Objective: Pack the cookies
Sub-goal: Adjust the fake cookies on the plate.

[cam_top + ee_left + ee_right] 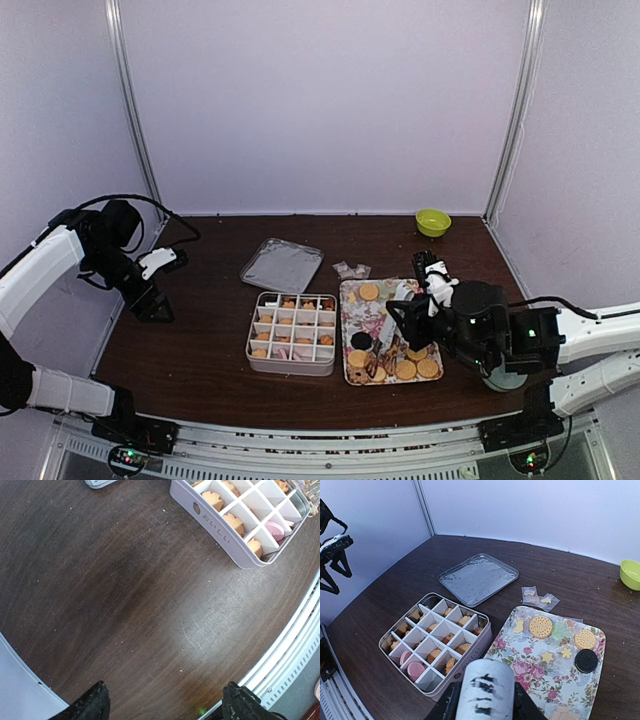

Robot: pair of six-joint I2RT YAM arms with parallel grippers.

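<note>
- My right gripper (487,706), nearest the lens: fingers clamped on either side of a white cylinder (485,685) with black marks, held over the near end of the tray.
- Table (200,340): dark wood, carrying everything below.
- My left gripper (167,704): fingers apart, nothing between them, above bare wood well left of the box.
- Tray (530,665): floral, just right of the box.
- Box (291,366): white, divided into small compartments, lid off.
- Lid (282,265): flat, just behind the box.
- Bowl (433,221): green, far right corner.
- Cookies (540,627): golden rounds and one dark one on the tray; others in the box compartments, with two pink ones near its front corner.
</note>
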